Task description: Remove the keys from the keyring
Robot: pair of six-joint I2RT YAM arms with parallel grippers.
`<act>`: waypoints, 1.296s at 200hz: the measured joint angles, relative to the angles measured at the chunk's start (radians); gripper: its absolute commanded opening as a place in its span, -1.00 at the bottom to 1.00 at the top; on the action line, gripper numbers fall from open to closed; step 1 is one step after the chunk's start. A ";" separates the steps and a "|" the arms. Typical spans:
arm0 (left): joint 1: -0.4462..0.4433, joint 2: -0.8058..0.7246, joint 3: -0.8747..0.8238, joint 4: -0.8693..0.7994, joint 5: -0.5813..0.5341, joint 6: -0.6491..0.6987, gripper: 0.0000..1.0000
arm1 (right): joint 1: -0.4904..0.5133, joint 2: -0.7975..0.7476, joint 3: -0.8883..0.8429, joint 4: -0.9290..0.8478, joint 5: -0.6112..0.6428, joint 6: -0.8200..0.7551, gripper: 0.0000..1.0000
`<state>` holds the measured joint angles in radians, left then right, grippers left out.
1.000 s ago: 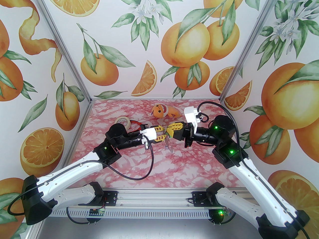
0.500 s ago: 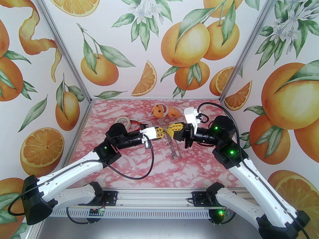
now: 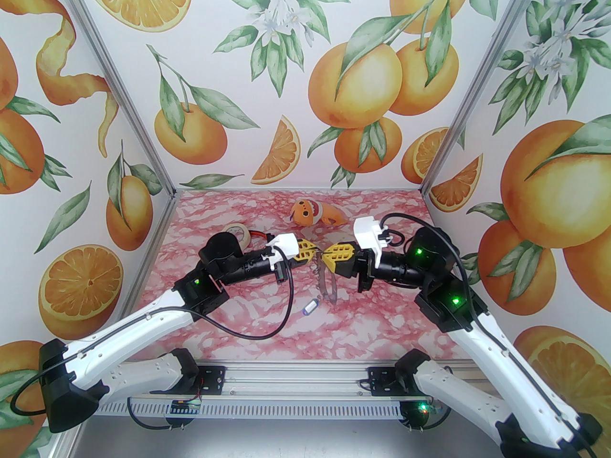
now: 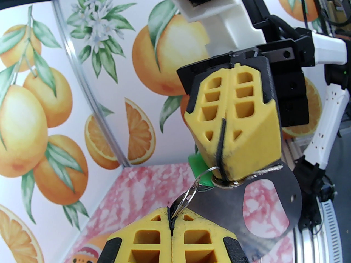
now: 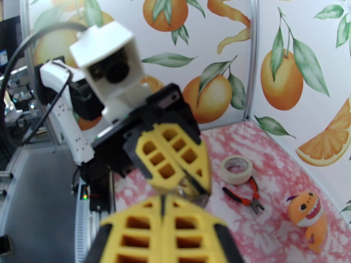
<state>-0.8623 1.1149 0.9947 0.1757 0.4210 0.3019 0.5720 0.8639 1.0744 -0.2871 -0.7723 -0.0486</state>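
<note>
Left gripper [image 4: 172,216] pinched shut on a small wire ring [image 4: 189,196]; its finger bases are cut off at the bottom of the left wrist view. Right gripper [image 4: 221,178] clamped on the head of a key, beside the dark grey D-shaped metal keyring [image 4: 291,186], which hangs off the pink marbled table [image 3: 382,322], over its middle. Bright green plastic key tag [image 4: 198,169] mostly hidden behind the right gripper; can't tell how it joins the wire ring. Blue plastic key tag with white label [image 3: 311,307] hangs above the table, at the keyring's lower end. Beige tape roll [image 5: 237,170] and red-handled pliers [image 5: 248,201] near the far left corner, partly covered by the left arm from above. Right wrist close-up blurred.
</note>
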 measured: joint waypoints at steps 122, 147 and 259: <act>-0.035 0.014 0.054 -0.116 -0.019 -0.008 -1.00 | 0.082 0.060 0.122 -0.219 0.154 -0.268 -1.00; -0.052 0.014 0.054 -0.130 -0.051 -0.005 -1.00 | 0.089 0.066 0.141 -0.268 0.187 -0.320 -1.00; -0.104 0.014 0.054 -0.097 -0.252 0.076 -1.00 | 0.090 -0.012 0.129 -0.223 0.373 -0.191 -0.22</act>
<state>-0.9665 1.1294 1.0489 0.0792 0.1692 0.3775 0.6624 0.8520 1.2030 -0.5102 -0.3988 -0.2394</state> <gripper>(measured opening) 0.044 0.357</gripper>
